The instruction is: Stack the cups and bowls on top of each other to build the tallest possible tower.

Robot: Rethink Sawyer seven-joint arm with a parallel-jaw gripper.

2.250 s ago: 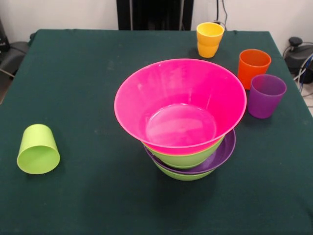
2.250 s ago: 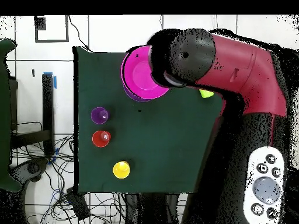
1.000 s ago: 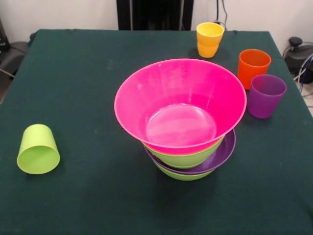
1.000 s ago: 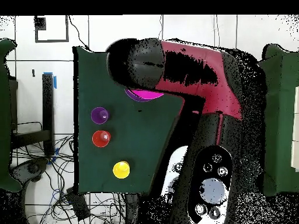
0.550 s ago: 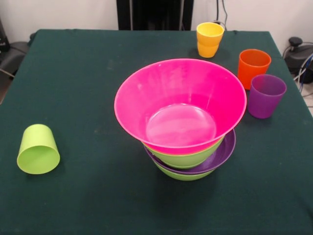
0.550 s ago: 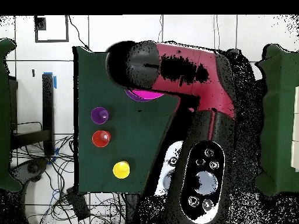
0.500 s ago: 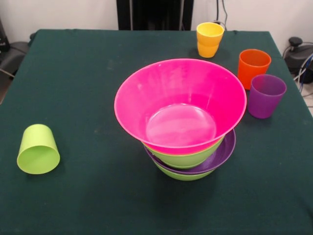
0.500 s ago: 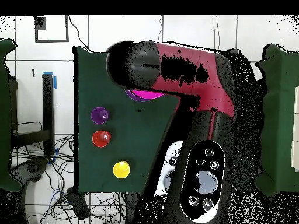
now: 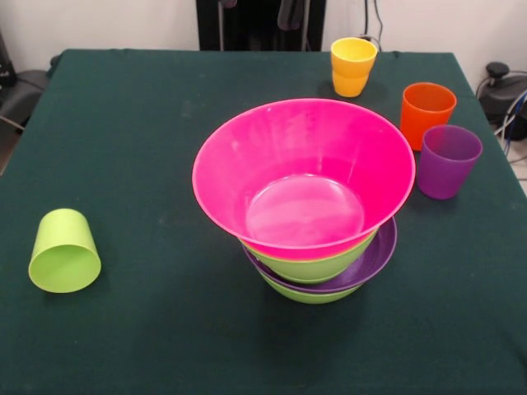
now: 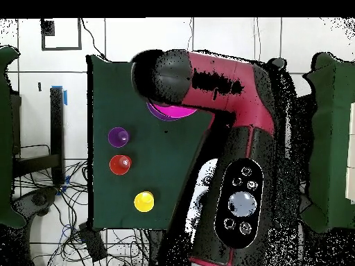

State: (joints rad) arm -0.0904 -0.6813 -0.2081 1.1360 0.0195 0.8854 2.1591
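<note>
Front view, working from the near edge. The tower point(image 9: 309, 247) stands nearest, well short of the claw point(image 9: 257, 6) and almost straight below it in the picture. Its visible layers, bottom up:
- a lime green bowl point(image 9: 303, 295) resting on the table point(image 9: 123, 123)
- the wide purple bowl point(image 9: 377, 253)
- a second lime green bowl point(image 9: 313, 265)
- the big pink bowl point(image 9: 303, 173) on top, mouth up and empty

The stack looks level.

The lime green cup point(image 9: 64, 251) is about as near. It is far off to the picture's left of the claw, well apart from the tower, tipped with its wide end towards the camera.

Further back, to the picture's right of the claw, three cups stand upright in a loose line.
- The purple cup point(image 9: 449, 160) is just beside the pink bowl's rim. I cannot tell whether they touch.
- The orange cup point(image 9: 426, 113) is just behind the purple cup.
- The yellow-orange cup point(image 9: 353, 66) is furthest back and closest to the claw.

The claw itself shows only as dark tips at the top edge, against the black pedestal. Whether it is released or clenched I cannot tell. Nothing is seen in it.

In the overhead view the red and black arm point(image 10: 222, 83) lies across the tower, and only a sliver of pink shows beneath it. The three upright cups sit clear of the arm.
</note>
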